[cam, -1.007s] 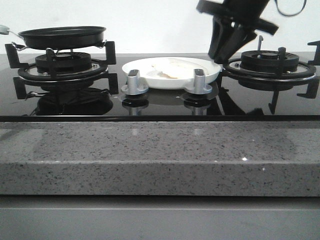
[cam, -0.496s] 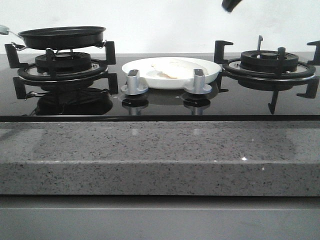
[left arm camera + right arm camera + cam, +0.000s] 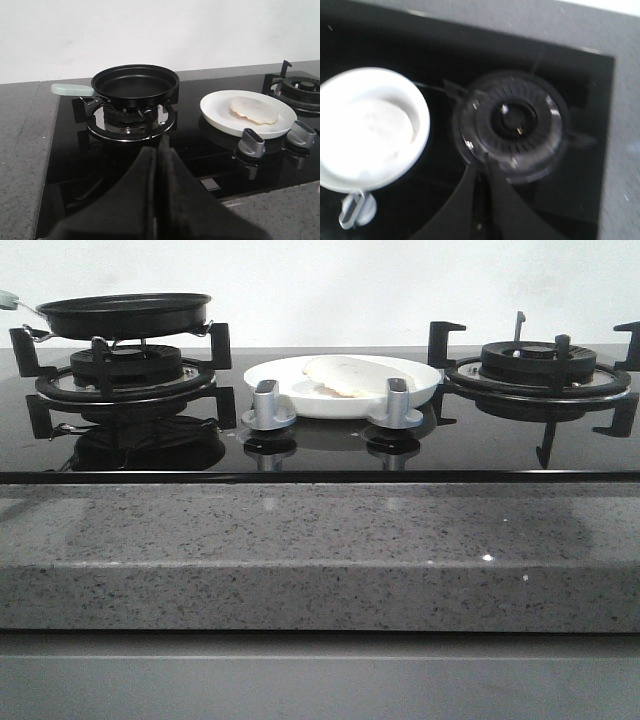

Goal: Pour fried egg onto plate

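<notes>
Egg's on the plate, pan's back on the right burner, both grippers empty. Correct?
Not quite. The frying pan sits on the left burner, as the front view shows; the right burner is bare. The fried egg does lie on the plate, and neither gripper holds anything.

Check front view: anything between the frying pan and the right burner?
Yes: the plate holding the fried egg, with two silver knobs just in front of it. The front view shows this.

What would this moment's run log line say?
egg: on plate | pan: empty, on left burner | left gripper: shut, empty | right gripper: shut, empty
</notes>
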